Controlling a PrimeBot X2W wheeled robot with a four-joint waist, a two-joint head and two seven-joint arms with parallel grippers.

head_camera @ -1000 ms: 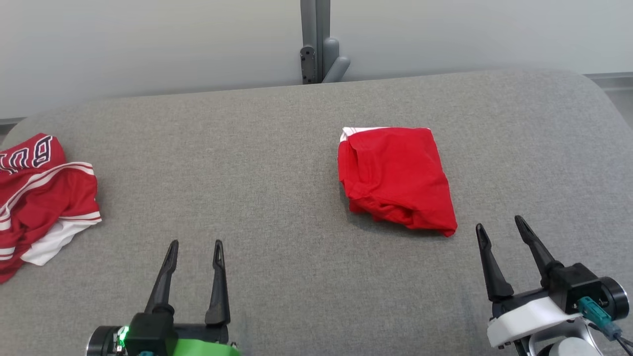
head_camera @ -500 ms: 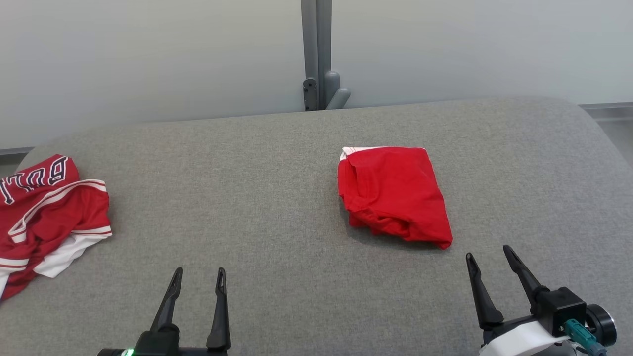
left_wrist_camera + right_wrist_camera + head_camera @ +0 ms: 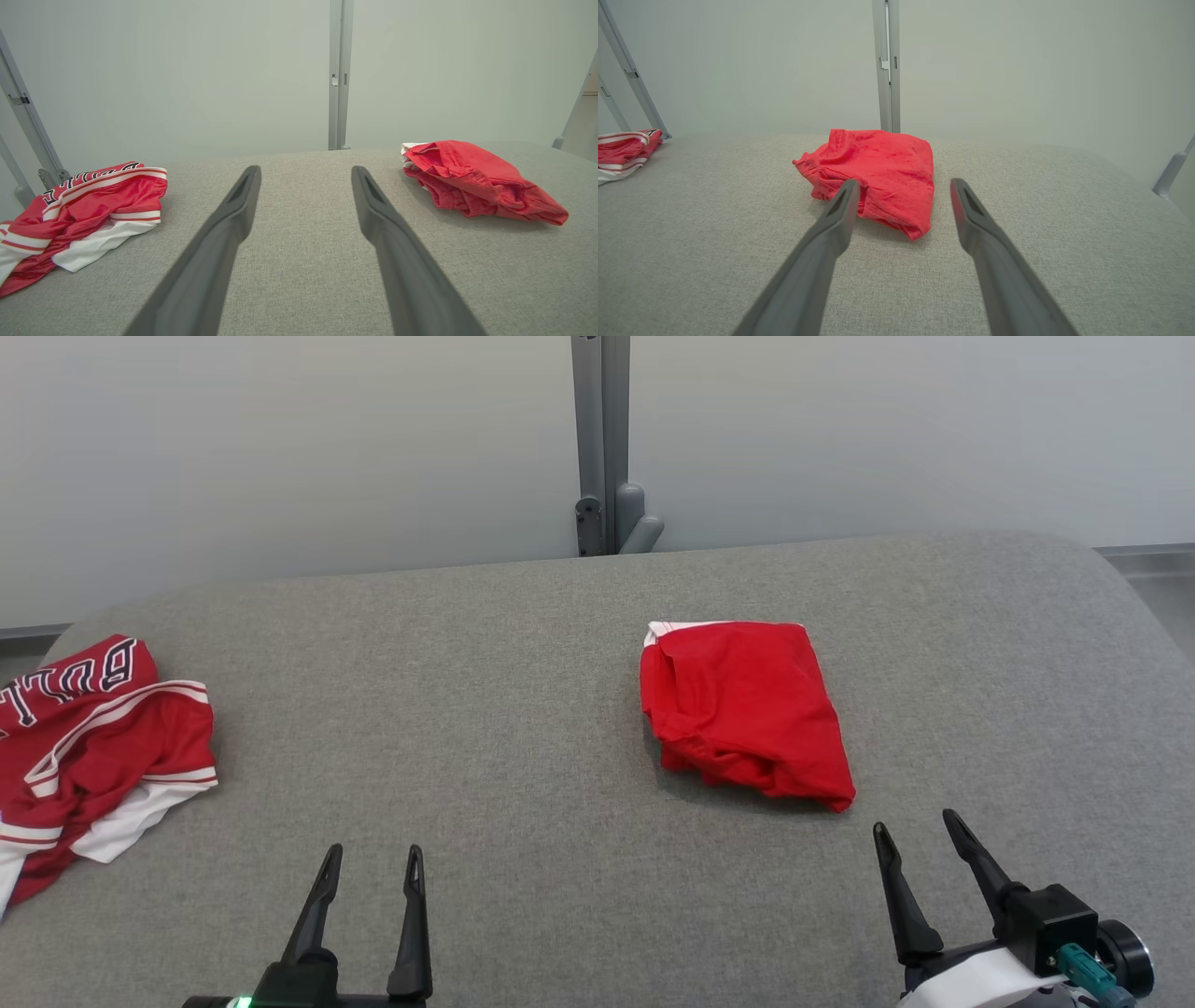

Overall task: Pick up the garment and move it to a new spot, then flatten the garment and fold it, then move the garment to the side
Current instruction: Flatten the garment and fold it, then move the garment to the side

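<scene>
A plain red garment [image 3: 742, 709] lies folded into a rough rectangle right of the middle of the grey fabric surface [image 3: 485, 691], a white edge showing at its far left corner. My right gripper [image 3: 913, 821] is open and empty, just short of the garment's near right corner. In the right wrist view the garment [image 3: 878, 172] lies ahead of the right gripper [image 3: 903, 184], its near edge partly behind the left finger. My left gripper [image 3: 373, 851] is open and empty at the lower left, with the garment [image 3: 472, 179] off to its right.
A crumpled red and white jersey [image 3: 93, 747] with lettering lies at the surface's far left edge, also in the left wrist view as the jersey [image 3: 88, 210]. A grey post [image 3: 602, 439] stands against the pale wall behind. The surface's far corners are rounded.
The whole head picture has shifted down, so the camera has moved. Both garments stay where they lay. The right gripper has drawn back slightly from the red garment's corner.
</scene>
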